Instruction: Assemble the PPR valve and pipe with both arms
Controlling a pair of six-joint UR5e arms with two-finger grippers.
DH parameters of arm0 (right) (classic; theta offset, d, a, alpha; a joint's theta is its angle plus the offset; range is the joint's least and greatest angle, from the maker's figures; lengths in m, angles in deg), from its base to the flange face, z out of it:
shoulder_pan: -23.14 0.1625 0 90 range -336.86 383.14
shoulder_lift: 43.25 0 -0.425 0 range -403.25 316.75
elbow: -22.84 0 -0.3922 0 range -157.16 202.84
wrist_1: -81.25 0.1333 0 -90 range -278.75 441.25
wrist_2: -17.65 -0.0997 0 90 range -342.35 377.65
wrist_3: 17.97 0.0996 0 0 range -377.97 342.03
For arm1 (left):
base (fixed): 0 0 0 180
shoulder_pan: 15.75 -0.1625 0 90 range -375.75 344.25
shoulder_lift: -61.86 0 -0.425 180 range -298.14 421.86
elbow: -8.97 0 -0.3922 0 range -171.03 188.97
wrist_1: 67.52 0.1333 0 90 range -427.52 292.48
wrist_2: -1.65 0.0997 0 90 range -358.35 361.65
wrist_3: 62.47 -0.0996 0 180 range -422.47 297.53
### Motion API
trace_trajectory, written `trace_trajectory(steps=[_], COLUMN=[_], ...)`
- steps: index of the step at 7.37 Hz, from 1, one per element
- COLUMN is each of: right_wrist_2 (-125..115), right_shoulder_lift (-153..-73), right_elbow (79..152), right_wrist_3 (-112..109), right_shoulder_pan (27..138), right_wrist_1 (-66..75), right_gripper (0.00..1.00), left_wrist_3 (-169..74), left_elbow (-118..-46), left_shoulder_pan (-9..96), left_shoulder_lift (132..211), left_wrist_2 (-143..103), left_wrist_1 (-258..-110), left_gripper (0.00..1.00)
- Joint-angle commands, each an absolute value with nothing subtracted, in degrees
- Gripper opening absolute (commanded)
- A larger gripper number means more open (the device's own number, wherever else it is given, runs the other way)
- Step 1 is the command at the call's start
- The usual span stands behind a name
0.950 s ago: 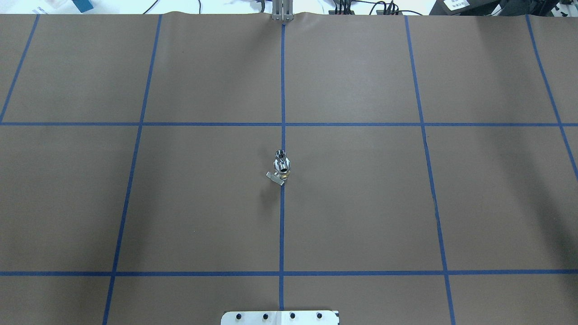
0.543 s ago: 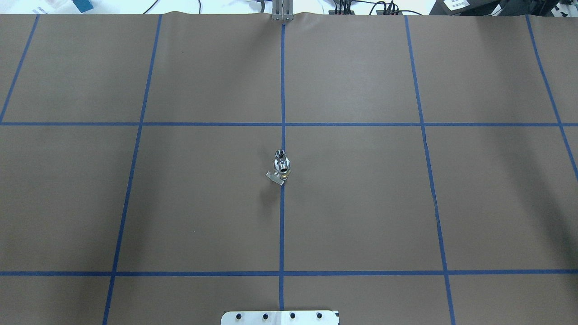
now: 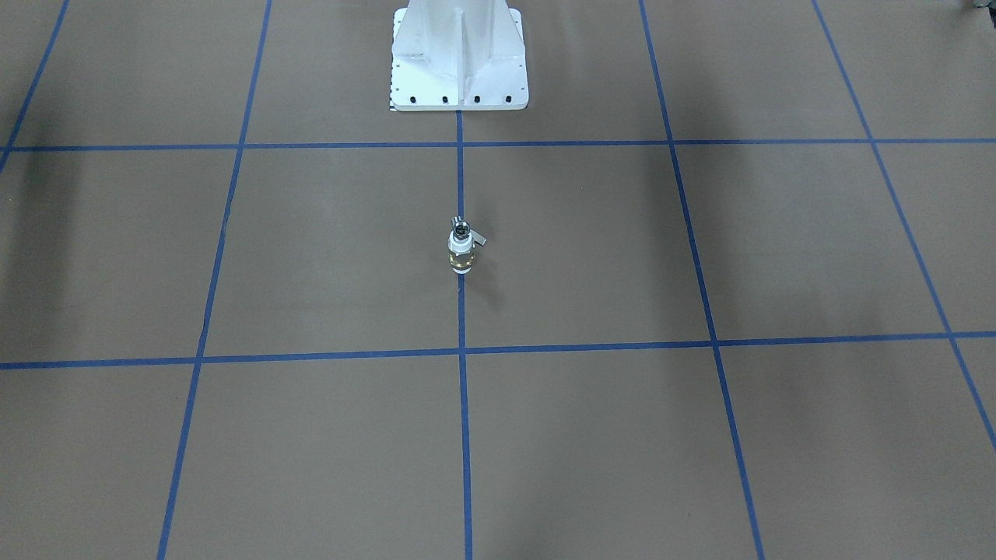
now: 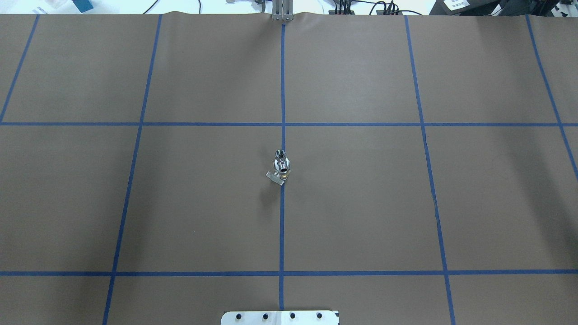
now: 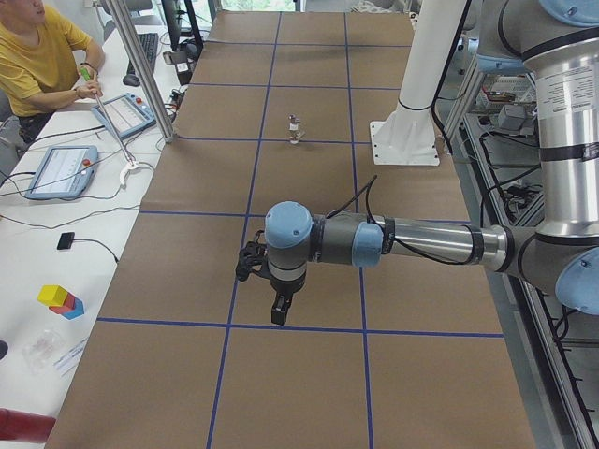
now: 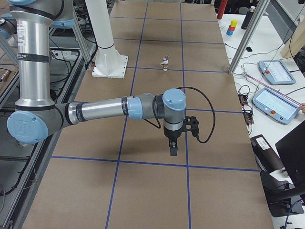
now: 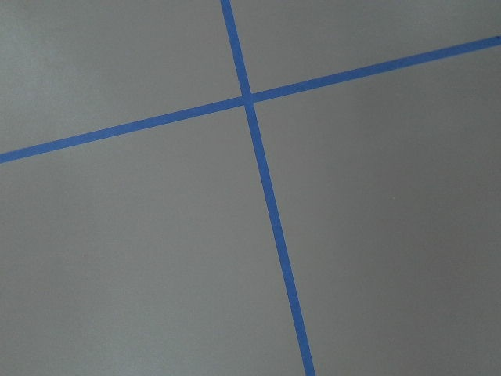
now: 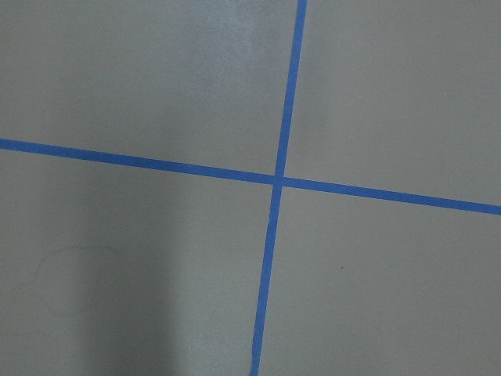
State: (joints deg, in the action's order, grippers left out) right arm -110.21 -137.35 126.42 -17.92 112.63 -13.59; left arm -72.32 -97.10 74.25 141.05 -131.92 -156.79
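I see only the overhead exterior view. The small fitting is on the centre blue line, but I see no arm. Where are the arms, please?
Observer: The left arm stretches out at the robot's left side; the left pincer points down above the brown paper.
Operator: And the right one?
Observer: The right arm mirrors it on the other side; the right pincer also points down above the paper.
Operator: Does the fitting stand upright?
Observer: Yes. The front-facing view shows the PPR valve on end, white over a brass band, the silver pipe on top.
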Motion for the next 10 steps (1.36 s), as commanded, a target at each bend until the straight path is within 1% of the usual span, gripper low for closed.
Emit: trace_trajectory(steps=[1,6,10], right_wrist_2=[-112.32,-113.31,-114.63], right_shoulder_lift=[-141.33,-141.43,-141.43], right_elbow=[126.46,128.57,128.57], right_wrist_3=[-18.23,-17.79,-17.79], right_shoulder_pan=[114.54,114.55,114.55], right_wrist_1=[-13.41,-13.32,-13.32], right_gripper=[1.0,1.0,1.0], left_wrist_3=[-72.32,-72.32,-72.23], left_elbow=[-97.12,-97.03,-97.38], left_shoulder_pan=[74.25,74.25,74.34], left_shoulder_lift=[141.05,140.43,139.73], left_wrist_2=[-131.95,-131.86,-131.86], left_wrist_1=[-156.82,-156.73,-156.73], left_gripper=[1.0,1.0,1.0])
